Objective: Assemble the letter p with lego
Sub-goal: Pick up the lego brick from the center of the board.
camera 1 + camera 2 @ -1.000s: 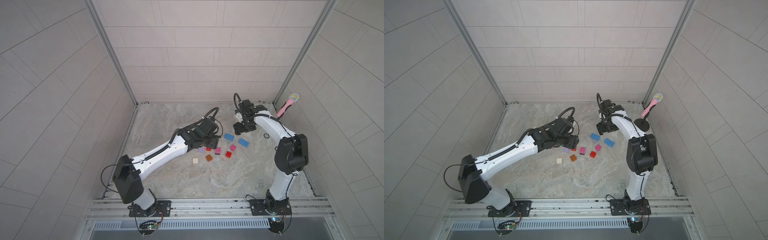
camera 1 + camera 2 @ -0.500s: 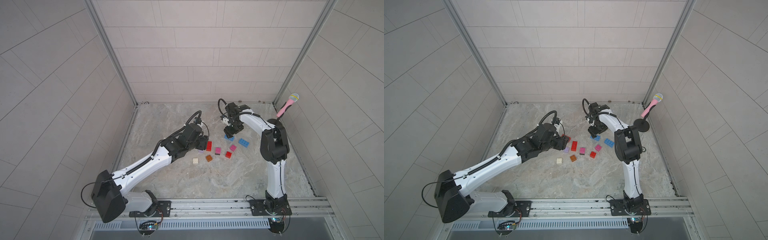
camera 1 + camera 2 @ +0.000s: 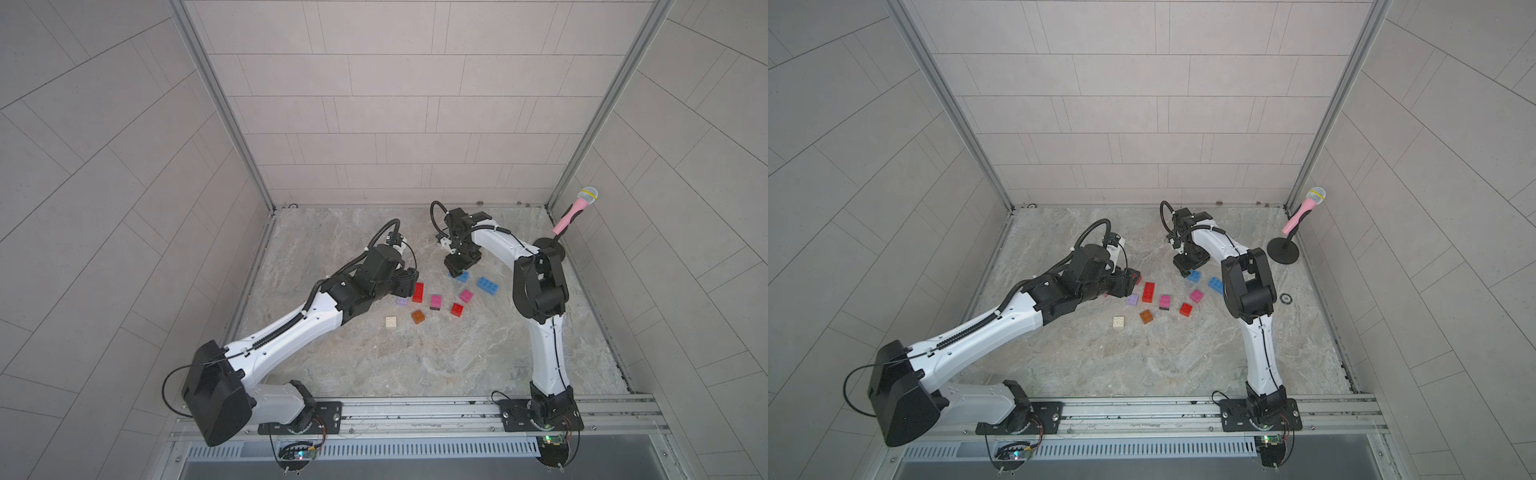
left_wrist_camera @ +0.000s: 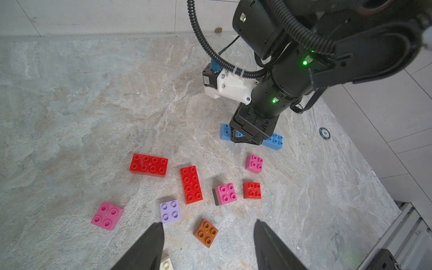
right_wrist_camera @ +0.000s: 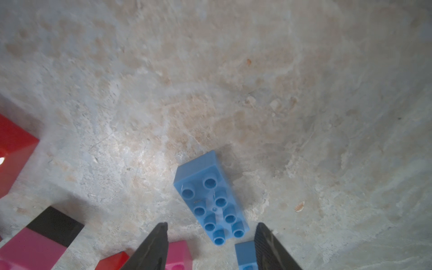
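Two spread right fingers [image 5: 152, 247] are set astride the blue oblong brick [image 5: 210, 201] on the tabletop [image 5: 210, 70]; if closed off-centre, it could be skewed or the neighbouring blue brick [image 5: 244, 254] nudged; left fingers [image 4: 145, 250] are spread, empty.

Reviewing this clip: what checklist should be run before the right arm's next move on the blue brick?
1. Blue oblong brick between the right pincer jaws: ok.
2. Jaws touching that brick: not ok, a gap shows.
3. Second blue brick clear of the fingers: cannot tell, it sits right beside one.
4. Left pincer open, empty: ok.
5. Letter started: not ok, the lego lies scattered.
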`<state>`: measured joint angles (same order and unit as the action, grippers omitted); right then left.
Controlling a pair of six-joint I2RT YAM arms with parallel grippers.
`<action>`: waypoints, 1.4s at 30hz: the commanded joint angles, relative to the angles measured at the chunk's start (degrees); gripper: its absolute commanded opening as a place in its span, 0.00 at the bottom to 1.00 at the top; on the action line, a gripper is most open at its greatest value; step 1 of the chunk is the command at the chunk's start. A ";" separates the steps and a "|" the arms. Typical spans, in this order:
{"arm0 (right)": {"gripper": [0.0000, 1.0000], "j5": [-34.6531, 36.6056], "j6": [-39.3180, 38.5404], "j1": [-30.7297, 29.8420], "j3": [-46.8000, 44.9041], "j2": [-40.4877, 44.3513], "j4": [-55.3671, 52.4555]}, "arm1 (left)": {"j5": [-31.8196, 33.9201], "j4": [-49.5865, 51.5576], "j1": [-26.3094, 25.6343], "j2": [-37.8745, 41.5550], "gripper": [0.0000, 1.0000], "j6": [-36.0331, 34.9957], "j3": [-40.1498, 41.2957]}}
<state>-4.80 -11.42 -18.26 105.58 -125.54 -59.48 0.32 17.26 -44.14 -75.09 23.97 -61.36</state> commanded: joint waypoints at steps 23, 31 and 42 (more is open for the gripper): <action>0.46 0.92 -0.70 -0.28 1.38 -4.10 0.16 | -1.90 -1.52 0.75 -0.18 0.67 -0.06 0.78; 0.43 1.01 -0.57 -0.35 1.23 -4.28 0.15 | -2.24 -1.85 0.90 -0.18 0.67 0.03 1.07; 0.40 2.06 -0.11 -0.98 0.56 -4.42 0.55 | -2.54 -2.31 1.16 -0.24 0.67 0.12 1.42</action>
<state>-3.70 -11.49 -18.68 106.48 -128.79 -58.46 -2.11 16.08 -43.44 -75.22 24.16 -60.77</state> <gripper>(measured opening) 0.399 0.672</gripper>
